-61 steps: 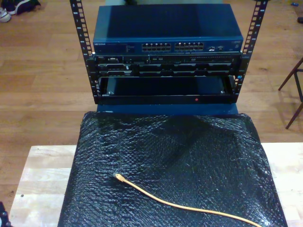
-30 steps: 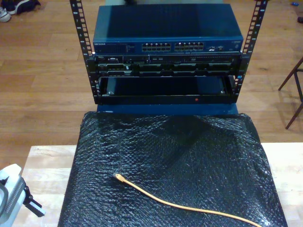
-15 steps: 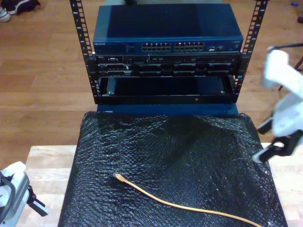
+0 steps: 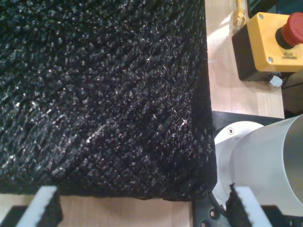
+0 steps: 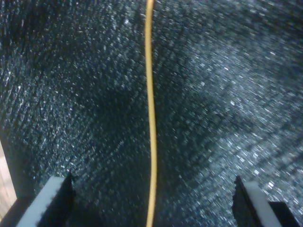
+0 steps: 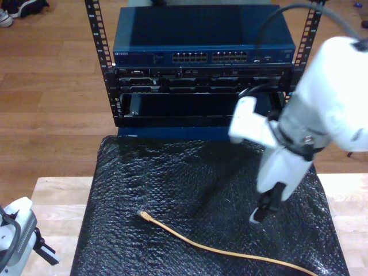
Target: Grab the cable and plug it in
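Here the thin yellow-orange cable (image 5: pixel 150 113) lies slack between my second pincer's (image 5: pixel 154 201) wide-open, empty jaws.

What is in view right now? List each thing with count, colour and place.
cable: one, yellow-orange, lying on the mat, plug end toward the exterior view's left
mat: one, black, over the table
table: one, light wood, under the mat
network switch: one, blue, top of the rack
rack: one, black, behind the table
emergency stop box: one, yellow with red button, on the table beside the mat
my first gripper: fingers apart, over the mat's corner
my second gripper: fingers apart, above the cable
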